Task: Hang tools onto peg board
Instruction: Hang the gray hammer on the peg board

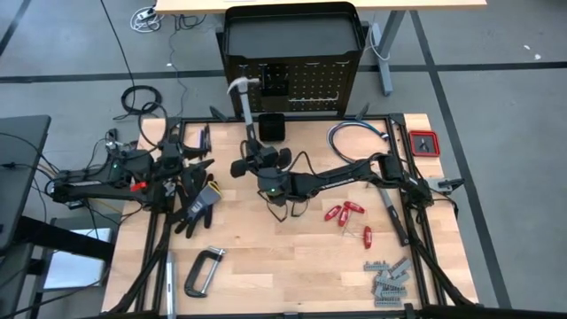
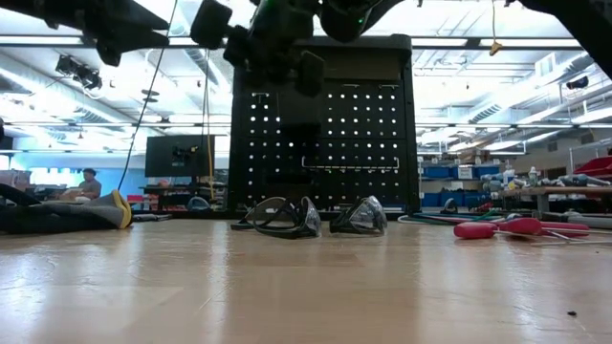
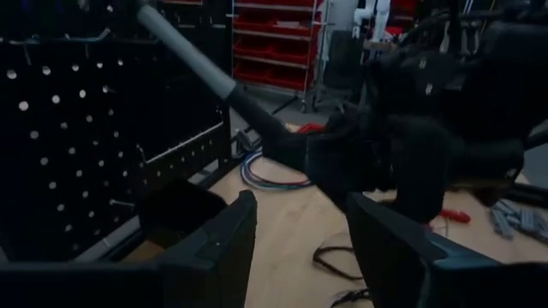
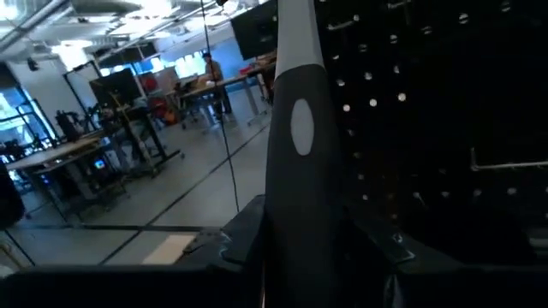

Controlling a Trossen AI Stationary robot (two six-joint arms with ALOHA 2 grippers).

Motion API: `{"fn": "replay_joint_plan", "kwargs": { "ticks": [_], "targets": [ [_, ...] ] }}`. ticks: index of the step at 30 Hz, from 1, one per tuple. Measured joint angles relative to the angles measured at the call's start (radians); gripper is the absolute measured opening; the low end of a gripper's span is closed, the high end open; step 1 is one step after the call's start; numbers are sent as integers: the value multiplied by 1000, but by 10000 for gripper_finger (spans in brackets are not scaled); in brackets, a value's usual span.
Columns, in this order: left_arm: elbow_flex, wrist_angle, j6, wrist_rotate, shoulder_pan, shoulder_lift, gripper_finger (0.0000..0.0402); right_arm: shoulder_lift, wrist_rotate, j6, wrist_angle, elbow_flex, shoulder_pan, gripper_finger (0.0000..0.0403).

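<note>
From above, the right gripper [image 1: 255, 149] pinches the dark handle of the steel-headed hammer [image 1: 243, 96], whose head reaches up against the upright black perforated peg board [image 1: 310, 84] at the far edge of the wooden table [image 1: 283, 257]. Judging by that lift, the head is being lined up with a hook. The left gripper [image 1: 197, 164] waits at the left, above a black work glove [image 1: 197, 202], its fingers spread and holding nothing. Red-handled drivers [image 1: 345, 213] lie right of centre, a grey C-clamp [image 1: 204, 270] near left, and grey metal pieces [image 1: 388, 279] near right.

At table height, thin black-framed glasses [image 2: 311, 217] rest on the wood just before the board; the arms hang across the top.

The left wrist view looks between its own parted fingers [image 3: 223, 239] at the hammer's grey shaft slanting toward the board, with the other arm clamped on the handle.

The right wrist view shows that handle upright between the fingers, close beside the holes.
</note>
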Motion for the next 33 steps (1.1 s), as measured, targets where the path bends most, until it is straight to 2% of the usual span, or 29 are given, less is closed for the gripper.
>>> {"fn": "replay_joint_plan", "kwargs": {
  "ticks": [3, 11, 17, 20, 24, 30, 33],
  "targets": [
    [0, -26, -1, 0, 0, 0, 188, 1, 34, 6, -10, -1, -5, 122],
    [0, -36, -5, 0, 0, 0, 188, 1, 33, 63, -30, -1, -58, 122],
    [0, -38, -1, 0, 0, 0, 188, 0, -80, 215, -124, -1, -104, 121],
    [0, -37, 0, 0, 0, 0, 188, 0, -65, 278, -181, -1, -122, 121],
    [0, -33, 0, -4, 0, 0, 188, 0, -71, 282, -179, -1, -138, 121],
    [0, -28, 0, -6, 0, 1, 188, 0, -168, 289, -180, -1, -160, 121],
    [0, -24, 0, -7, 0, 1, 188, 0, -185, 289, -187, -1, -168, 122]
  ]
}}
